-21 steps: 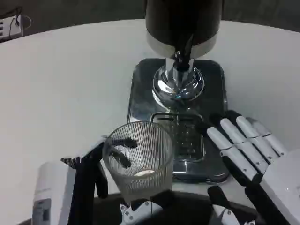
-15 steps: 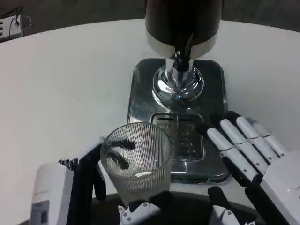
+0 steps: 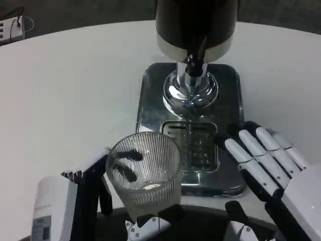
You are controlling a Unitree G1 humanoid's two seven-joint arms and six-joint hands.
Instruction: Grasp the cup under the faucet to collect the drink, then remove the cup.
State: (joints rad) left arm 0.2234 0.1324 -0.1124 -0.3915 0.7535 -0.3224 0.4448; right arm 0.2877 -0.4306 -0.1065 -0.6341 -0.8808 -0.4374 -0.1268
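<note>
The glass cup (image 3: 145,173) sits low in the picture, at about seven o'clock from the dispenser (image 3: 194,30) — off to the near-left of the drip grate (image 3: 191,145) and clear of the tap (image 3: 193,63). It is ribbed and see-through, standing upright, with a pale patch at its bottom; whether that is drink or a reflection, I cannot tell.

The left hand (image 3: 93,191) has hold of it. Dark fingers (image 3: 125,163) wrap the far side and show straight through the glass wall, while the rest of the hand presses in from the cup's nine o'clock. The white forearm (image 3: 50,211) runs down to the bottom-left corner.

Over at four o'clock from the dispenser, the right hand (image 3: 271,160) holds nothing — its white fingers lie straight and slightly spread, pointing toward eleven o'clock, their tips over the near-right corner of the shiny metal tray (image 3: 150,95). Whether they touch the tray, I cannot tell.

The tray rests on the white table (image 3: 70,85), with the dispenser's chrome foot (image 3: 190,90) standing at its middle and the grate at six o'clock from that foot. Beyond the far ten o'clock edge of the table lies a small white box with a cable (image 3: 12,27).
</note>
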